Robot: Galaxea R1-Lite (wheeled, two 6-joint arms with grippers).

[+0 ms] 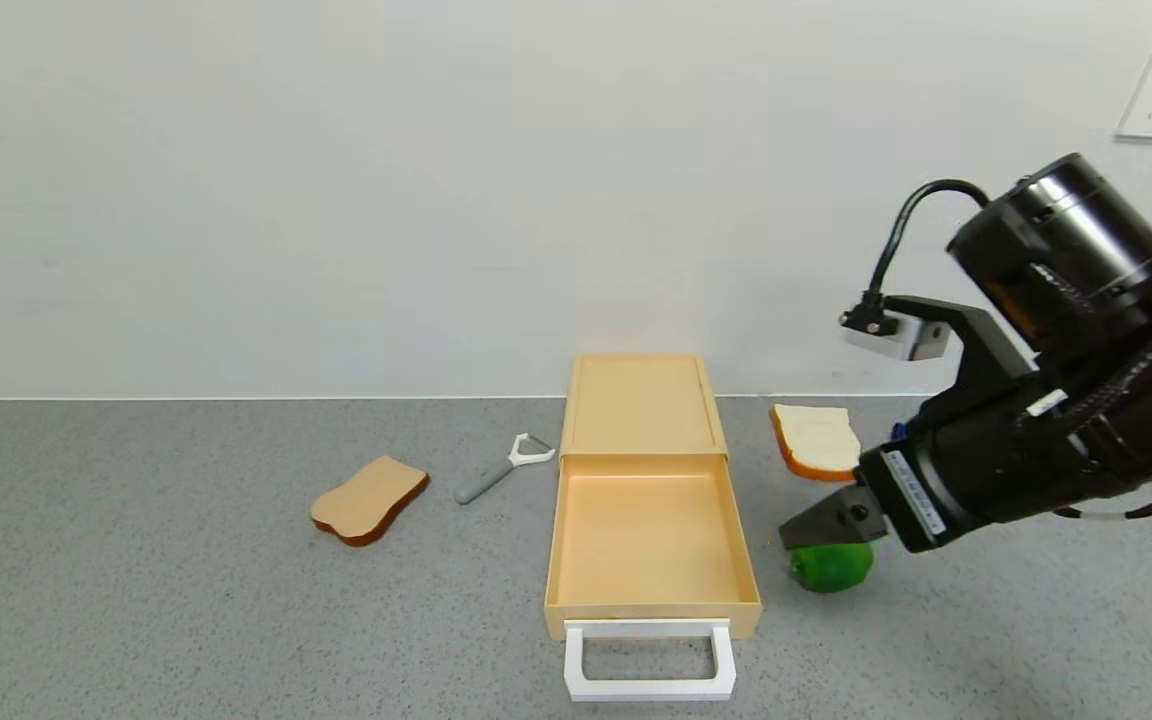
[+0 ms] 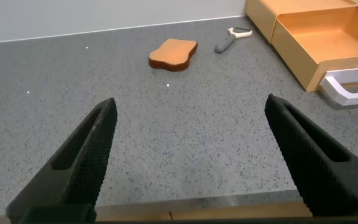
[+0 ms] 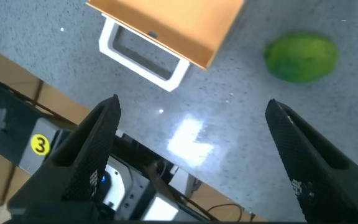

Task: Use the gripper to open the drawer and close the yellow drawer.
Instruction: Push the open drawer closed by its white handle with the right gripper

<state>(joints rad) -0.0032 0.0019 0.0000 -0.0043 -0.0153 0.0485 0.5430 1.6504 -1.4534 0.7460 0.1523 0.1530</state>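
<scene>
The pale yellow-tan drawer (image 1: 643,400) stands at the table's middle with its tray (image 1: 648,535) pulled out and empty. Its white loop handle (image 1: 649,660) points at the front edge. My right gripper (image 1: 816,525) hangs to the right of the tray, above a green fruit (image 1: 832,566), open and empty. In the right wrist view the gripper (image 3: 192,106) is spread wide over the table edge, with the handle (image 3: 143,56) and the tray front (image 3: 179,18) beyond it. My left gripper (image 2: 191,101) is open and empty, well above the front edge, left of the drawer (image 2: 328,37).
A tan bread slice (image 1: 370,499) and a grey-handled peeler (image 1: 503,468) lie left of the drawer. A white bread slice (image 1: 817,440) lies to its right, behind the green fruit (image 3: 301,57). The wall runs close behind the drawer.
</scene>
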